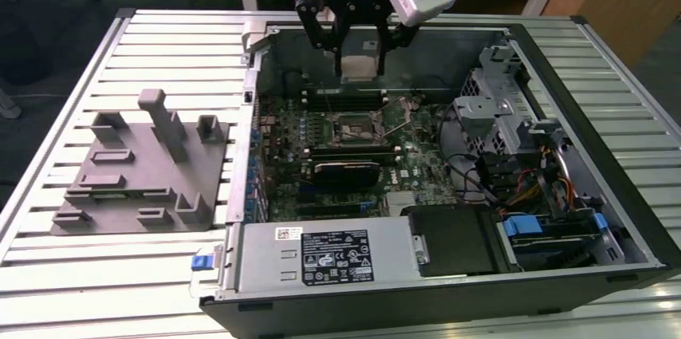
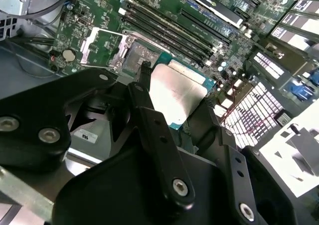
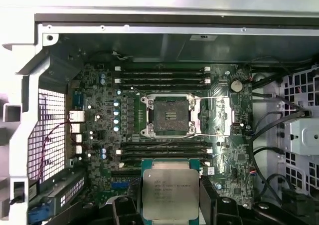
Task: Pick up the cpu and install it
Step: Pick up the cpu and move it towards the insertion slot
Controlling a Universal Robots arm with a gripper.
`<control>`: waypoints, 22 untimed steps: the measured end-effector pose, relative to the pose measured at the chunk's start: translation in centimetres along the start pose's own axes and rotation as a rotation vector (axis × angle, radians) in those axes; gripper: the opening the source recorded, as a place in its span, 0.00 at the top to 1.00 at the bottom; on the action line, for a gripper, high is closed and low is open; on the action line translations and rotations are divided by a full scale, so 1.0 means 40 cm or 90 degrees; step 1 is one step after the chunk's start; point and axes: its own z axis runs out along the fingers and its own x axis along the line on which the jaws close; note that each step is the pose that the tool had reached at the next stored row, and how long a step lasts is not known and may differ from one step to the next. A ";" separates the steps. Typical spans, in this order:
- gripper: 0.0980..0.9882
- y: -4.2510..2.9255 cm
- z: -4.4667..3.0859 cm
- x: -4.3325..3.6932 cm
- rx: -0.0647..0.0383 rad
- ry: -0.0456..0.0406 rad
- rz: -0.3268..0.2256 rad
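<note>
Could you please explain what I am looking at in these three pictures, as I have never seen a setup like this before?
This is a robot arm ending in a black claw. The exterior view comes from a camera off the arm. It shows an open computer case lying on a slatted table, with a grey fixture block beside it on the exterior view's left. Both wrist views come from cameras riding on the arm, looking past the claw into the case. The claw is shut on the cpu, a flat silver square chip, and holds it above the motherboard. In the first wrist view the motherboard's square socket lies open and bare, so the cpu is not yet installed.
</note>
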 end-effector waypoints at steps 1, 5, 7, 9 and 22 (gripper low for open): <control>0.50 0.000 0.005 0.000 0.000 0.0000 0.000; 0.50 -0.001 0.023 -0.002 0.000 0.0002 0.000; 0.50 -0.001 0.032 -0.003 0.000 0.0004 0.000; 0.50 -0.002 0.041 -0.004 0.000 0.0006 0.000; 0.50 -0.004 0.101 -0.015 0.000 0.0037 0.000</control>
